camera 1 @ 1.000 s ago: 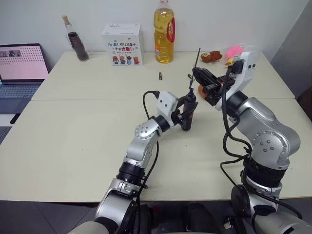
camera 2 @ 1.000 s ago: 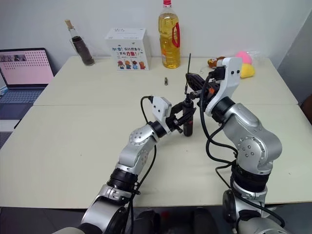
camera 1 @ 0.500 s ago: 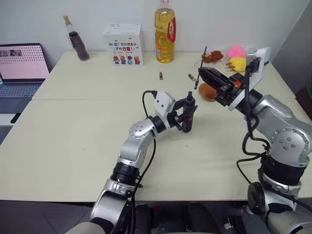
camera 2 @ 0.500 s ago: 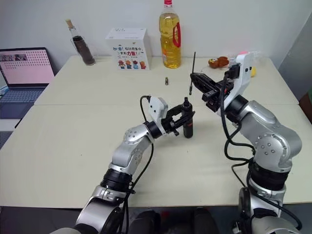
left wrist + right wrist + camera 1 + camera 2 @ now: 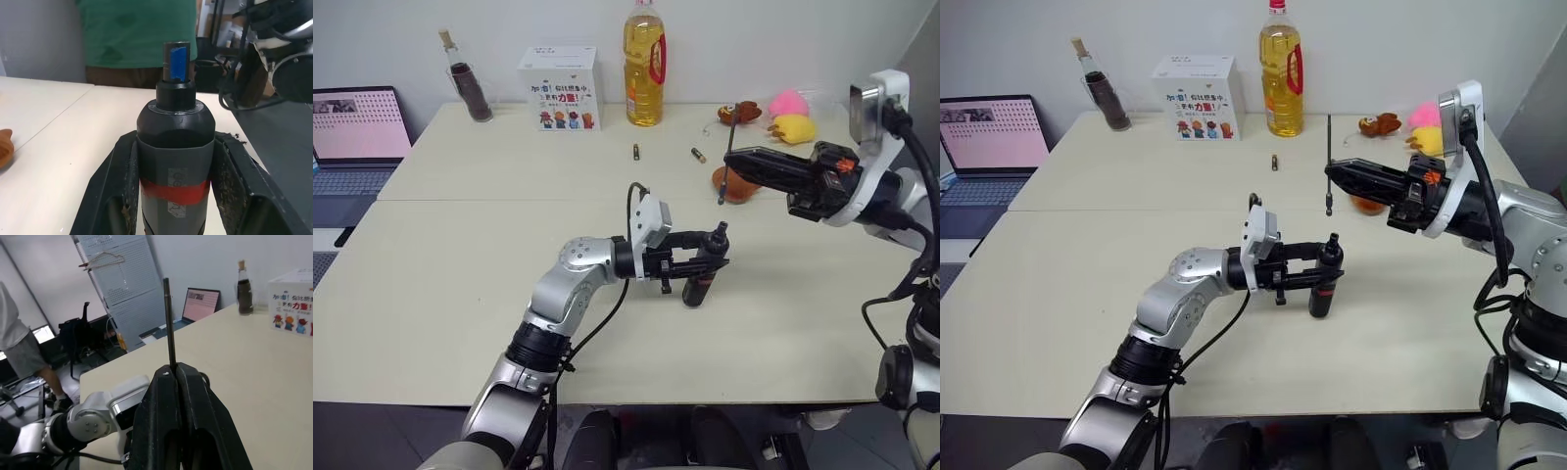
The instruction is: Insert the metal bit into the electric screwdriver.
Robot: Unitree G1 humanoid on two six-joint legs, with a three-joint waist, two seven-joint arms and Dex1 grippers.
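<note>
My left gripper [image 5: 702, 262] is shut on the electric screwdriver [image 5: 697, 281], a dark body with a red band, held nearly upright over the table with its black nose pointing up. In the left wrist view the fingers [image 5: 117, 186] clamp the screwdriver [image 5: 175, 147] at the red band, and its nose carries a blue mark. My right gripper [image 5: 1333, 169] reaches in from the right, shut on the metal bit [image 5: 1329, 157], a thin grey rod held upright. The bit's lower end hangs a little above and beyond the screwdriver's nose, apart from it. The bit [image 5: 168, 323] rises from the closed right gripper [image 5: 176, 377].
At the table's back stand an oil bottle [image 5: 644, 64], a white box [image 5: 558, 75] and a dark bottle [image 5: 468, 86]; a laptop [image 5: 352, 132] sits at the far left. Two short cylinders [image 5: 634, 151] and plush toys [image 5: 783, 113] lie beyond the grippers. A person in green [image 5: 137, 34] stands nearby.
Both arms drew back toward me. The left gripper turned to point right, still gripping the screwdriver. The right gripper swung out right and now points left, with the bit still upright.
</note>
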